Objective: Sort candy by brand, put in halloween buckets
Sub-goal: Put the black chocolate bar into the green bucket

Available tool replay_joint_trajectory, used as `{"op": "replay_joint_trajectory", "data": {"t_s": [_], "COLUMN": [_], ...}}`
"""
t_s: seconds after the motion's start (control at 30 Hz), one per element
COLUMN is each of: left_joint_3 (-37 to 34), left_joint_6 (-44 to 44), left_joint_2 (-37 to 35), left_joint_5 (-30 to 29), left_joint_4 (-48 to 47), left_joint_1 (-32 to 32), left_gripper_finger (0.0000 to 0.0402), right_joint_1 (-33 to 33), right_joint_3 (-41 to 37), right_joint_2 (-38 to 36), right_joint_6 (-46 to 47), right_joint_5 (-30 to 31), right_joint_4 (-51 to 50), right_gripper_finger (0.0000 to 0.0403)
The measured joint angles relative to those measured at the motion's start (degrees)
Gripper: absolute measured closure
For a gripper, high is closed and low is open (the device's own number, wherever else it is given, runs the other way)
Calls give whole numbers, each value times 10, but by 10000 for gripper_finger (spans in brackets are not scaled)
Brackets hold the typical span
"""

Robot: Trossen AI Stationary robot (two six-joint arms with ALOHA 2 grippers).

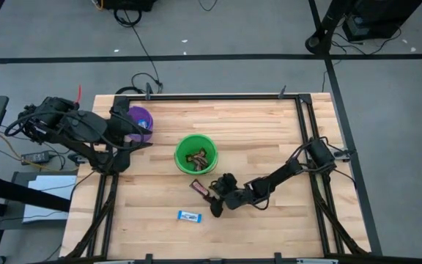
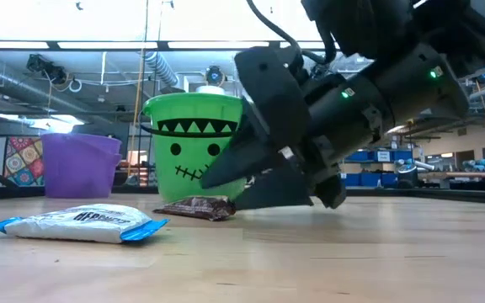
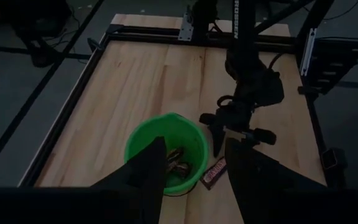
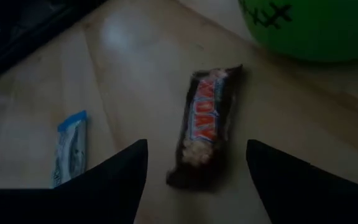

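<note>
High view: a light wooden table (image 1: 255,139) in a dark metal frame stands on grey floor with cables. The green bucket (image 1: 196,153) sits near the table's middle and already holds several dark brown bars. The purple bucket (image 1: 141,122) stands at the far left, partly under the left arm. The right gripper (image 1: 209,196) is low over the brown candy bar (image 1: 199,188), just in front of the green bucket. A blue-and-white candy bar (image 1: 189,215) lies near, toward the front edge.

Low view: under the ceiling lights and pipes of the room behind, the right gripper (image 2: 234,187) has its fingers spread wide, tips pointing down at the brown bar (image 2: 197,207). The blue-and-white bar (image 2: 78,222) lies to one side, clear of the approach.

Left wrist view: the left gripper (image 3: 194,180) hangs by the purple bucket at the left side of the table, fingers apart and empty; this arm waits.

Right wrist view: the brown bar (image 4: 205,127) lies flat on the wood between the open fingers, not yet touched.

Judged step: pick-up of a brown bar for the green bucket. The next move calls for a short descent, then closing across the bar's narrow width. The bar's flatness makes a slip possible. The bucket wall close by limits clearance.
</note>
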Motion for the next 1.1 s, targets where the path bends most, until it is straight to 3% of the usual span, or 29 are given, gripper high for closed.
{"op": "replay_joint_trajectory", "data": {"t_s": [0.43,0.53,0.7,0.87,1.1], "left_joint_3": [0,0,0,0,0], "left_joint_6": [-8,-8,-6,-5,-4], "left_joint_2": [1,1,4,4,4], "left_joint_5": [0,0,0,-1,-2], "left_joint_4": [4,4,5,5,4], "left_joint_1": [0,0,0,0,0], "left_gripper_finger": [235,235,235,235,235], "right_joint_1": [1,1,-1,1,10], "right_joint_3": [91,102,108,108,107], "right_joint_2": [89,104,109,112,112], "right_joint_6": [-45,-35,-9,-9,-12], "right_joint_5": [43,78,76,68,49], "right_joint_4": [12,10,-13,-15,-22], "right_gripper_finger": [119,119,129,170,259]}}
